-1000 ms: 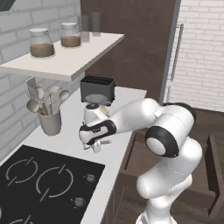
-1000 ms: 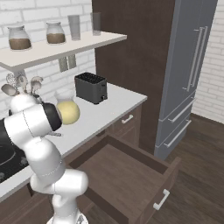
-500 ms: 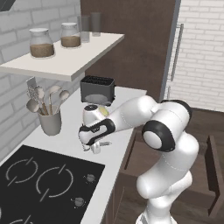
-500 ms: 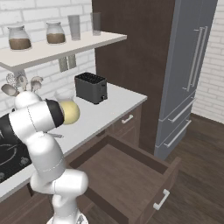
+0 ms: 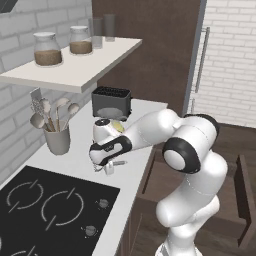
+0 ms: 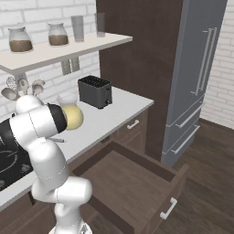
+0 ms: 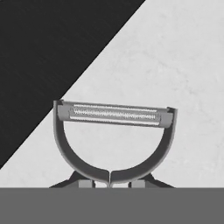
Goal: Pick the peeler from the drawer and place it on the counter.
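The long light grey-white counter (image 5: 82, 162) runs beside the black glass cooktop (image 5: 45, 210), with the wide dark brown wooden drawer (image 6: 132, 183) standing open below its front edge. The two-finger gripper (image 5: 104, 168) hangs low just beyond the cooktop's far corner, narrowly pinching the slim grey metal peeler (image 7: 114, 140), blade end pointing away from the hand. Bare slab lies beneath; the cooktop's edge is near.
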### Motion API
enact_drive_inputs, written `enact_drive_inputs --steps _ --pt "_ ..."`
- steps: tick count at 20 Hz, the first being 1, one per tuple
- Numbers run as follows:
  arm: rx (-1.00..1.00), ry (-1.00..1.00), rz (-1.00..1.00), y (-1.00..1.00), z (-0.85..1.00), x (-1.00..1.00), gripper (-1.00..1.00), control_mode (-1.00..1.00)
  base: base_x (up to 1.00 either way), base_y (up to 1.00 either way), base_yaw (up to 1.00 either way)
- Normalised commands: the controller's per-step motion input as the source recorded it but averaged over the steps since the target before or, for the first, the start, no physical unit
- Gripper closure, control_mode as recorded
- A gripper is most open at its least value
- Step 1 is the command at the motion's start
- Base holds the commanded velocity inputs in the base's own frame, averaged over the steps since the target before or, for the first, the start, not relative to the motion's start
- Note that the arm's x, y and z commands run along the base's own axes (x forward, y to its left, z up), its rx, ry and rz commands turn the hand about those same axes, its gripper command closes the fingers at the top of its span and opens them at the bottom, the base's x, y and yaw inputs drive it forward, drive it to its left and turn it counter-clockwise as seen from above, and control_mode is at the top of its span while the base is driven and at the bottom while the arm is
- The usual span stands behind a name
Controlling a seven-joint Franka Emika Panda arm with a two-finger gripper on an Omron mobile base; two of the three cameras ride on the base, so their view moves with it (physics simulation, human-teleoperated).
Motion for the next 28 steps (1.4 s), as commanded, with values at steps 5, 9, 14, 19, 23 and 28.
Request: enact_drive_inputs --steps 5,9,14,19,23,28 --pt "0.0 -0.06 0.0 -0.03 0.18 -0.01 -1.0 -1.0 0.0 0.0 0.0" --pt "0.02 -0.19 0.0 -0.13 0.33 0.0 -1.0 -1.0 0.0 0.0 0.0" --pt "0.11 -0.12 0.0 -0.29 0.63 0.0 -1.0 -1.0 0.0 0.0 0.0" --pt "0.07 -0.04 0.0 -0.04 0.32 0.0 -1.0 -1.0 0.0 0.0 0.0" --pt "0.0 0.05 0.17 0.31 -0.85 0.31 -1.0 -1.0 0.0 0.0 0.0" --pt "0.09 0.03 0.3 0.08 -0.18 0.41 -1.0 -1.0 0.0 0.0 0.0"
